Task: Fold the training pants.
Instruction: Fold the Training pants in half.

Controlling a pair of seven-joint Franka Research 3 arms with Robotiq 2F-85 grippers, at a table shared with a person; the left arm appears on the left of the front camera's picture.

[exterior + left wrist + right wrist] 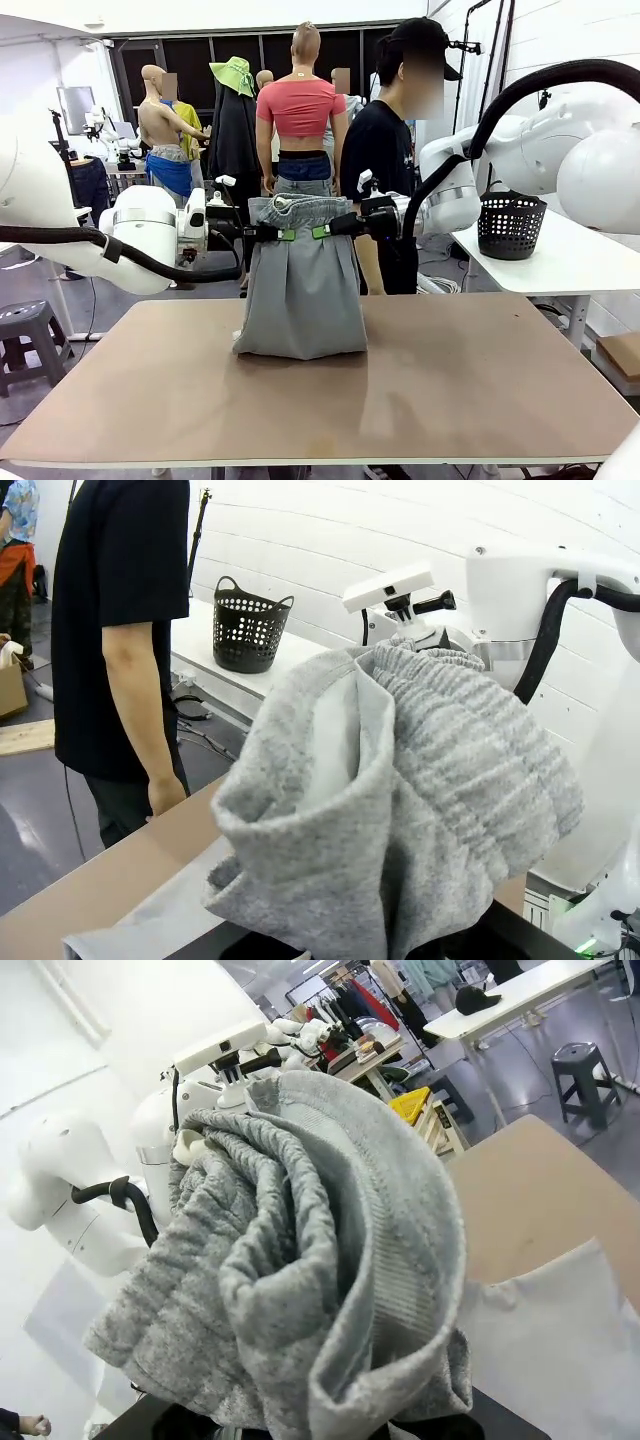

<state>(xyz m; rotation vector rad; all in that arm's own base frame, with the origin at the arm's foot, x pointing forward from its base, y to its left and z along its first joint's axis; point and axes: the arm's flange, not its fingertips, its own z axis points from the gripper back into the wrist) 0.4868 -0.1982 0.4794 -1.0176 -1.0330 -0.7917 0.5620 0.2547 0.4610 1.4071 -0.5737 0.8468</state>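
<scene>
The training pants (300,290) hang upright over the middle of the worktop (480,390), waistband up, their lower end resting bunched on the brown surface. The left tool (283,234) pinches the waistband's left edge and the right tool (322,232) pinches its right edge, green pads pressed onto the gathered fabric. Bare worktop lies open on both sides of the pants and toward the near edge. A person (385,160) stands just behind the far edge. A black basket (510,225) sits on a white side table well to the right.
</scene>
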